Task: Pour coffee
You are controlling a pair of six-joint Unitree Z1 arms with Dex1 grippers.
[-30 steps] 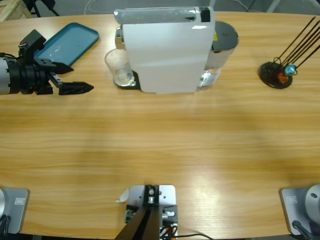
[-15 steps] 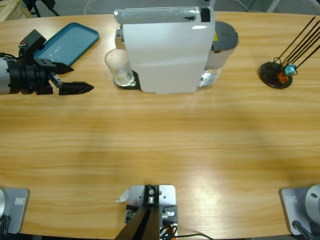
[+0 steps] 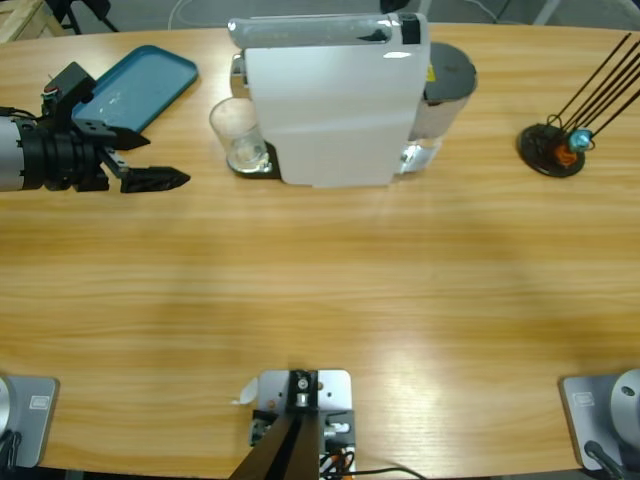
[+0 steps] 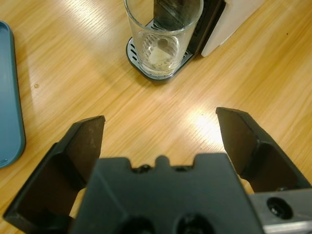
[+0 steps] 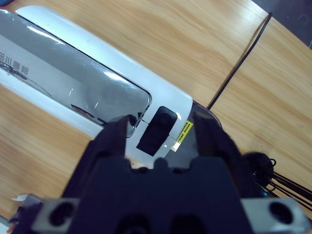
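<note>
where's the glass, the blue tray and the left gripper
glass [image 4: 163,34]: left wrist view, its clear side wall
blue tray [image 3: 135,85]: high view, its flat inside
left gripper [image 3: 155,160]: high view, between its open jaws

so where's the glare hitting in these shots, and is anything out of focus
Left wrist view: a bright glare patch on the table between the jaws; the left gripper looks soft, the glass crisp. Right wrist view: reflections streak the coffee machine; the right gripper is blurred. High view: soft sheen on the wood.

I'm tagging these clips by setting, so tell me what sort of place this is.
Most likely a lab test bench set up as a coffee corner: a long wooden table with a white capsule coffee machine, a glass on its drip tray, and a robot's left gripper facing it.
</note>
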